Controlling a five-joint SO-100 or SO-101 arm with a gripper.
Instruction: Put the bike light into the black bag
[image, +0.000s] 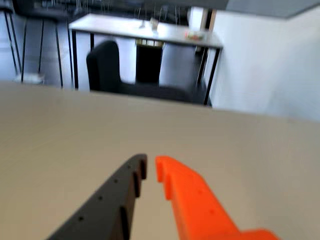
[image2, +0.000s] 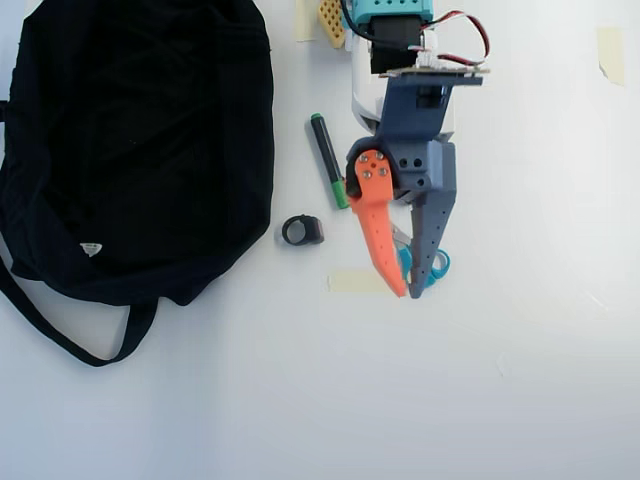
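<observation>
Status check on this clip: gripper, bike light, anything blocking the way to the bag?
Gripper nearly closed, empty, above the teal scissors. Bike light on the table, untouched, beside the black bag. Green-capped marker lies nearby, not blocking.

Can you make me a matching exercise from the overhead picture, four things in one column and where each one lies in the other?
Things:
1. large black fabric bag
2. small black ring-shaped bike light
3. green and black marker pen
4. orange and grey two-finger tool

Places:
A. over the blue-handled scissors
B. just right of the bag's lower edge
C. fills the upper left
D. slanted between bag and arm, above the ring

Pairs: 1-C, 2-B, 3-D, 4-A
</observation>
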